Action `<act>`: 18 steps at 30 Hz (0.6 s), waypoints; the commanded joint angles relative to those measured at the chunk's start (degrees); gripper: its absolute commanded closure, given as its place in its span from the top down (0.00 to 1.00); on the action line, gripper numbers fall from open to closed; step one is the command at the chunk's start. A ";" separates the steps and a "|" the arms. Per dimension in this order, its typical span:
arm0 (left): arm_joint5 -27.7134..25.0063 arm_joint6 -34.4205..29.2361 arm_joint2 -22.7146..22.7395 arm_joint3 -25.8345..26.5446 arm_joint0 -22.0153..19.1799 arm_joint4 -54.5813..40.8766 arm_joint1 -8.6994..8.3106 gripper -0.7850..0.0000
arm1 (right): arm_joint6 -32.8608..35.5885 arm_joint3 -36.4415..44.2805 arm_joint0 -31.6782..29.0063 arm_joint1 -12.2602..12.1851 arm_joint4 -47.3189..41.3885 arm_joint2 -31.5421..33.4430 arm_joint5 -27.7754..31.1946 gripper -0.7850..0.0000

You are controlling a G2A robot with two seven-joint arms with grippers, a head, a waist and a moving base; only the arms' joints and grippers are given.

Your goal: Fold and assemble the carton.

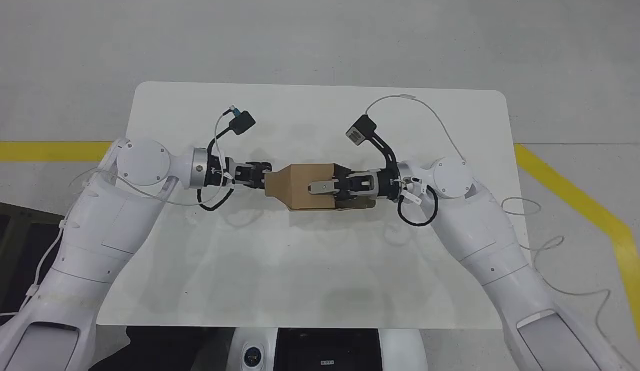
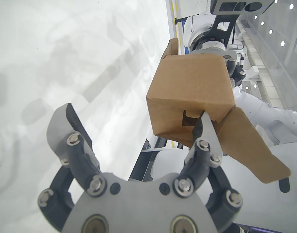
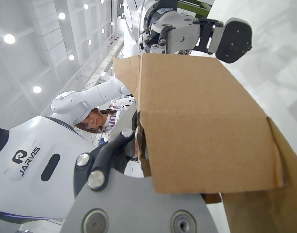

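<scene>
The brown carton [image 1: 303,184] is held above the middle of the white table [image 1: 320,271], between the two arms. My right gripper [image 1: 332,187] is shut on the carton's wall at one end, with one finger [image 3: 130,122] showing on top of the carton and the other hidden by the cardboard [image 3: 202,122]. At the opposite end, my left gripper [image 2: 136,115] stands open. One of its fingertips [image 2: 204,124] touches the closed end face of the carton [image 2: 189,83] beside a small slot. A loose flap [image 2: 248,146] sticks out from that end.
The table's far edge and both side edges lie well away from the carton. Yellow floor tape [image 1: 45,151] runs on the floor beside the table.
</scene>
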State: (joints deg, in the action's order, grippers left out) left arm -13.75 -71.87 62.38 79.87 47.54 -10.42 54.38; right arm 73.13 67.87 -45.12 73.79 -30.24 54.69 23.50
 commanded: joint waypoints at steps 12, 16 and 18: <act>-0.02 0.27 1.07 0.12 0.13 -0.94 -0.28 1.00 | -3.88 -1.39 0.12 -0.30 2.77 1.51 1.32 0.00; -0.16 0.49 3.06 0.41 0.85 -2.39 -0.70 1.00 | -9.44 -1.42 -0.35 -0.84 7.38 3.33 1.08 0.00; -0.48 0.56 4.22 0.93 1.36 -3.05 -0.96 1.00 | -12.04 -1.05 -0.70 -1.09 10.11 3.88 0.19 0.00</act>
State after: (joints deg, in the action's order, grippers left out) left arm -14.06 -71.35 66.07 80.54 48.65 -13.22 53.54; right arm 62.24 66.62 -45.66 72.79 -21.33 58.39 24.12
